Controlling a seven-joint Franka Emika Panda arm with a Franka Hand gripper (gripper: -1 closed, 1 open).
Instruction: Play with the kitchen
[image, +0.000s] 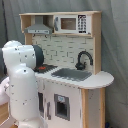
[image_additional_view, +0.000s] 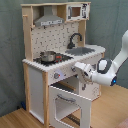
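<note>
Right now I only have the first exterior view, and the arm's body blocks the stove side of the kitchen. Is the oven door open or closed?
Observer: Open. In the second exterior view the oven door is swung out from the front of the kitchen.
Operator: Where is the gripper?
Observer: The gripper is above that open door, at the front panel under the countertop, close to the knobs.
Operator: Anything on the stove?
Observer: A small pot sits on the stovetop.
</note>
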